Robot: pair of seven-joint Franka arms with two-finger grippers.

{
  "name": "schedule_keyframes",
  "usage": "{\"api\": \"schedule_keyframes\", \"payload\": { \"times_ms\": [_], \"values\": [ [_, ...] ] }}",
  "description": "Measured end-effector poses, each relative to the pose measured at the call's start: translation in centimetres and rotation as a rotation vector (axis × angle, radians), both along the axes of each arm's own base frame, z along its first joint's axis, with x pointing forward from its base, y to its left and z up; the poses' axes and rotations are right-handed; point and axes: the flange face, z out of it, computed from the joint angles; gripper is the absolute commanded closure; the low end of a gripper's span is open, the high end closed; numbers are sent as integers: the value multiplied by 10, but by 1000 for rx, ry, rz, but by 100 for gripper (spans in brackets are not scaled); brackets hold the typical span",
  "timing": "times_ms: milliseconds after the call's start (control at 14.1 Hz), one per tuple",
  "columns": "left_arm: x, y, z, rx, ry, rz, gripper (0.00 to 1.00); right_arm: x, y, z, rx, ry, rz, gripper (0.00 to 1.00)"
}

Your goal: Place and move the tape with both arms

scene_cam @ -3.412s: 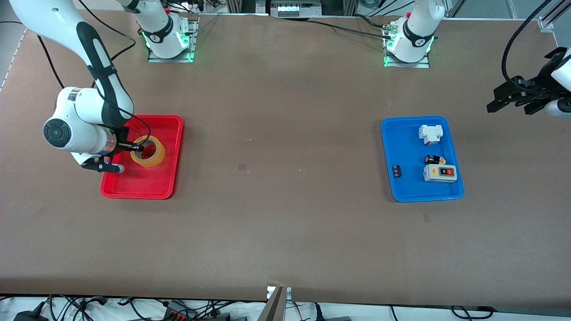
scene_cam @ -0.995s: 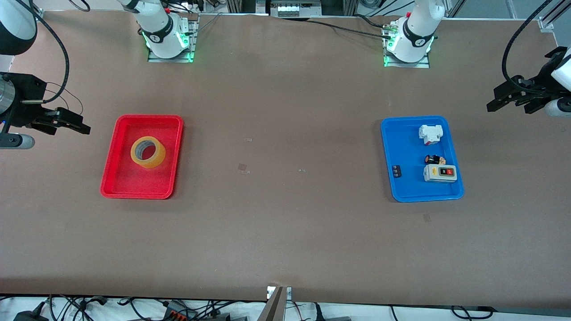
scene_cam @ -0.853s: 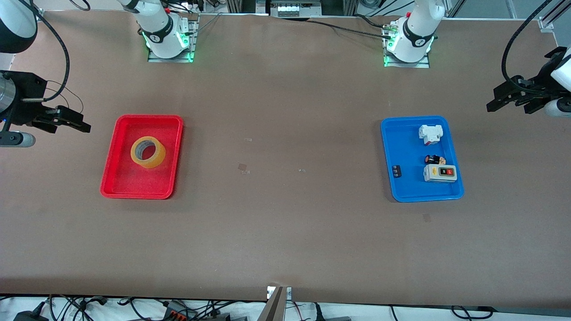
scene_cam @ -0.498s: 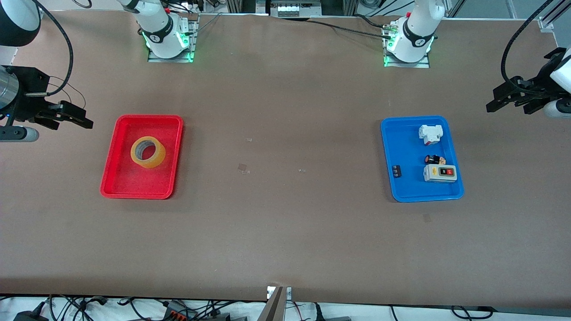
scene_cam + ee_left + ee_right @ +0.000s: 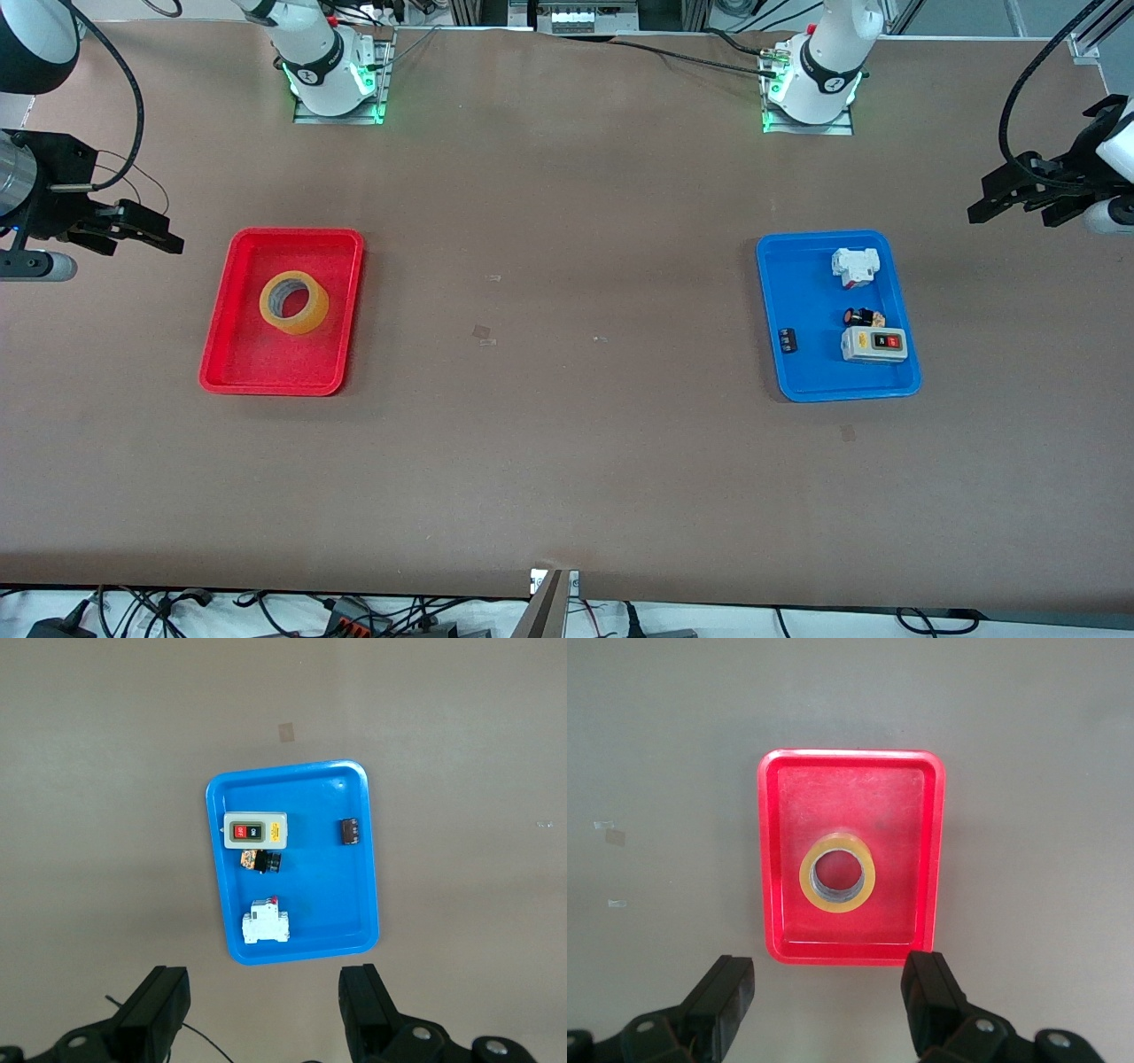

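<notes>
Tape (image 5: 294, 302), a yellow-amber ring with a wide hollow centre, lies flat in the red tray (image 5: 232, 350), a little toward the tray's edge that faces the robots' bases, and nothing grips it. The right gripper (image 5: 142, 237) hangs in the air high above the red tray, near its edge that faces the robots' bases, clear of the tray and of the roll; in the right wrist view its two black fingers (image 5: 723, 997) stand wide apart with nothing between them, and the tape (image 5: 837, 873) and the tray (image 5: 771, 859) show whole past the fingertips. The left gripper (image 5: 992, 197) waits in the air over the table at the left arm's end, high above the blue tray's side that faces the robots' bases, well apart from the tape. Its fingers (image 5: 162, 1005) too are spread wide and hold nothing. Within the blue tray lie a white breaker block (image 5: 855, 266), a small black and red part (image 5: 861, 316), a grey switch box (image 5: 873, 344) with a red button, and a small black piece (image 5: 787, 340).
</notes>
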Motion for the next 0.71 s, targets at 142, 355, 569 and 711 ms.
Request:
{"api": "schedule_keyframes", "payload": {
  "times_ms": [142,355,569,711],
  "values": [
    [0,0,0,0,0,0,0,-1,1,3,0,-5,2,0],
    [0,1,0,0,0,1,0,-3,2,6,0,-11,4,0],
    [0,1,0,0,0,1,0,-3,2,7,0,-12,5,0],
    [0,1,0,0,0,1,0,-3,2,7,0,-11,6,0]
  ]
}}
